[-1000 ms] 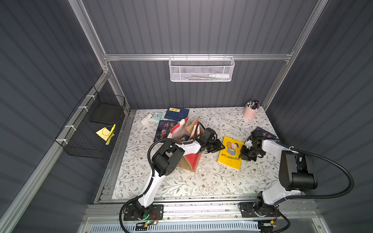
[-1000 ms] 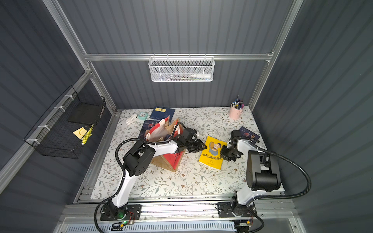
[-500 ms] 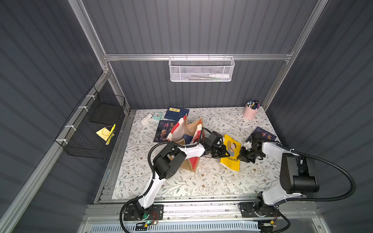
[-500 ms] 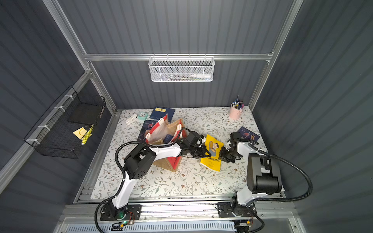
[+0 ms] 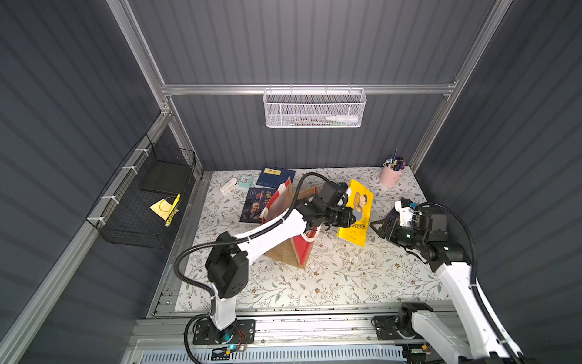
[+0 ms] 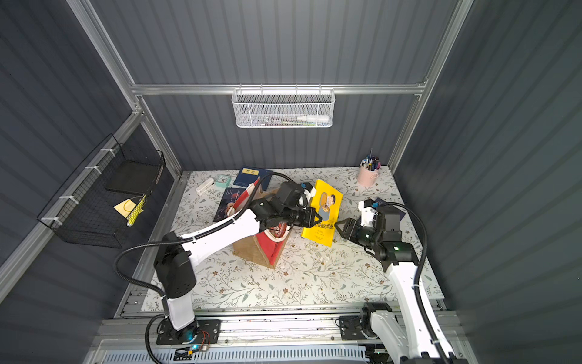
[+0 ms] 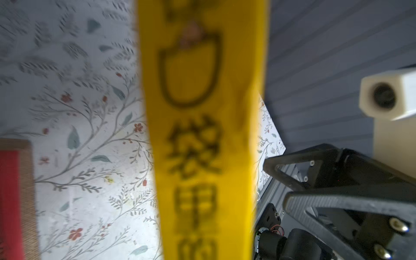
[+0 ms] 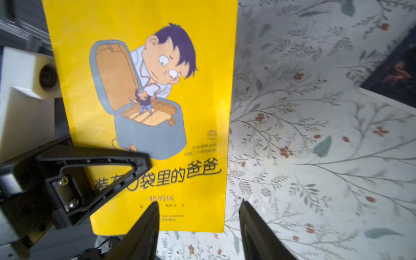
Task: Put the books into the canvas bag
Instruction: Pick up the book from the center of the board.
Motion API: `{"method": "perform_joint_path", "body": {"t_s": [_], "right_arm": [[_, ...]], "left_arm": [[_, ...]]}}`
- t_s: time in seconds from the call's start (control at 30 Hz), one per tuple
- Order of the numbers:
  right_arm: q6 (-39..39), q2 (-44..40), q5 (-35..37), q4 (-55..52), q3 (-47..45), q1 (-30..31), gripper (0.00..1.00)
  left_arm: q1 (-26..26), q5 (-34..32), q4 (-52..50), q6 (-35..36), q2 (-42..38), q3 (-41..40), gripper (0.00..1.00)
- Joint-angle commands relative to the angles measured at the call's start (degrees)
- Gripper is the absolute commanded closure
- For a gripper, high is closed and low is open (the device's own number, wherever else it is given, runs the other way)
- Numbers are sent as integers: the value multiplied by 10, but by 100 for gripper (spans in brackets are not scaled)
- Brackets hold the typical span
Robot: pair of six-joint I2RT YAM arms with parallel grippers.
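- Carrying the yellow book (image 5: 360, 201) over to the canvas bag (image 5: 282, 252) is, we judge, the step in hand. The book stands nearly upright just beside the bag, with its lower edge close to the surface (image 5: 315, 283).
- We see the left pincer (image 5: 350, 218) clamped on the book's bag-side edge, with one finger flat across the cover.
- We see the right pincer (image 8: 199, 203) with its jaws apart and holding nothing, just short of the book.
- We would grip firmly, because a thin paperback pinched at one edge can pivot.
- We would lift first, then lead with a narrow edge into the mouth, which the left arm mostly hides.
- We could steady the leaning bag's rim with the free pincer.
- Afterwards, we still have the portrait book (image 5: 255, 206) and navy book (image 5: 275, 176) to do.
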Motion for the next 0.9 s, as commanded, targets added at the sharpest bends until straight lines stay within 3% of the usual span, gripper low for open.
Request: {"method": "perform_joint_path", "body": {"t_s": [0.0,0.17,0.3,0.47,0.6,0.87], "right_arm": [[35,-9,-87,30,5,15,37],[45,-13,-88,52,26,101,29],[87,-23,-78,100,15,147,24],[67,-1,-62,64,57,147,14],[45,56,-63,12,119,146,13],[113,72,-105,111,107,145,11]], "left_arm": [[8,-35,0,34,-75,-31,100],[22,-7,25,23,-173,-122,100],[38,65,101,-9,-227,-209,100],[48,192,147,-17,-233,-203,100],[48,220,121,-4,-223,-160,100],[56,234,228,-3,-262,-225,100]]}}
